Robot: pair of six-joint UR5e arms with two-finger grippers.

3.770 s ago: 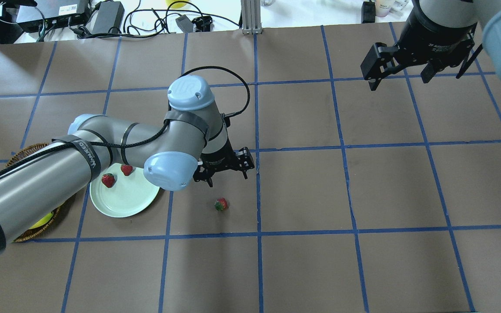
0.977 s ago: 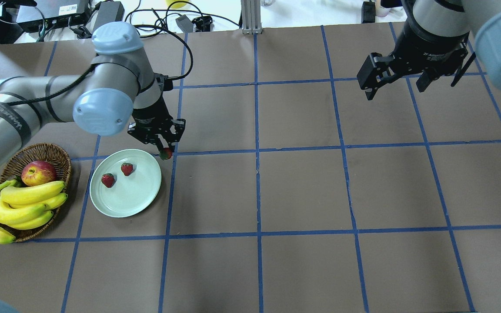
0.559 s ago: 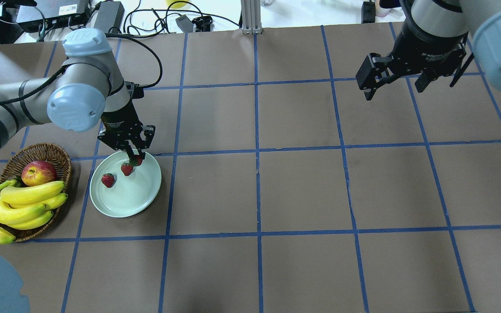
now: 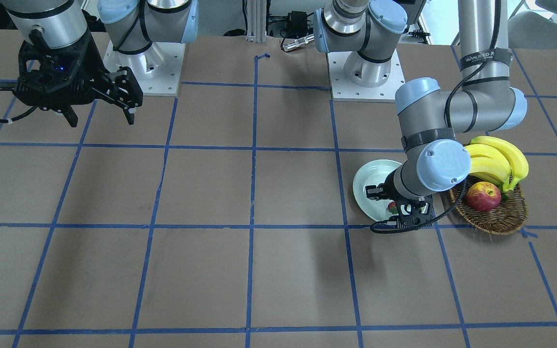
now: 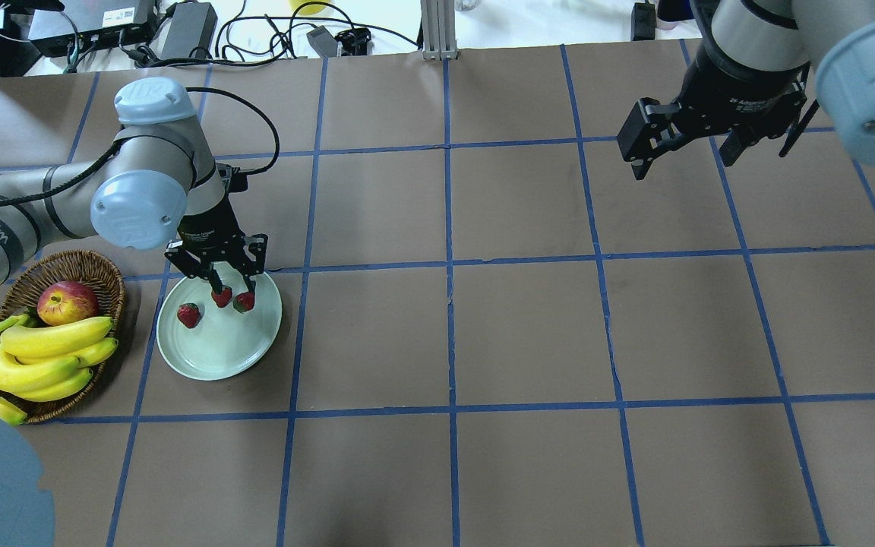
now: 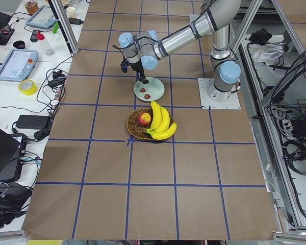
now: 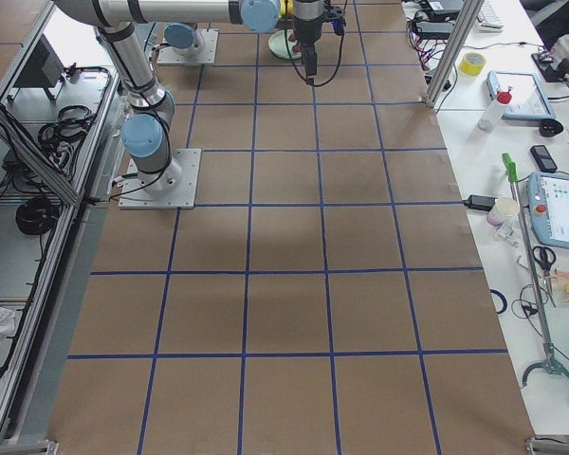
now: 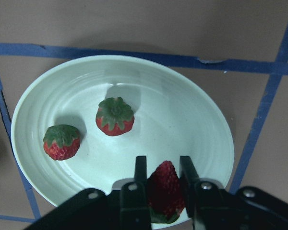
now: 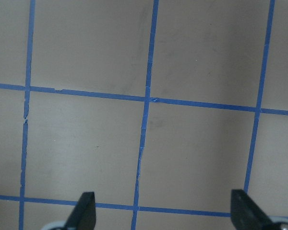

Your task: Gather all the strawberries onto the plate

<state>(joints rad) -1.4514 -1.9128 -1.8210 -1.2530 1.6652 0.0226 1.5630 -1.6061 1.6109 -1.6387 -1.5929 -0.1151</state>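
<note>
The pale mint plate (image 5: 213,357) lies left of the table's middle, next to the basket. Two strawberries lie on it: one (image 5: 188,314) towards the basket, one (image 5: 221,296) near the far rim; both show in the left wrist view (image 8: 61,142) (image 8: 115,116). My left gripper (image 5: 240,296) is opening around the third strawberry (image 8: 164,189), low over the plate's far-right part (image 4: 392,207). My right gripper (image 5: 684,156) is open and empty, high over the far right of the table (image 9: 164,213).
A brown wicker basket (image 5: 103,266) with a red-yellow apple (image 5: 67,301) and a bunch of bananas (image 5: 35,357) stands just left of the plate. The left forearm runs above the basket. Cables and boxes lie beyond the far table edge.
The strawberry that lay on the table is now in my left gripper. It moved left from beyond the plate's rim to over the plate. The right gripper barely shifted.
</note>
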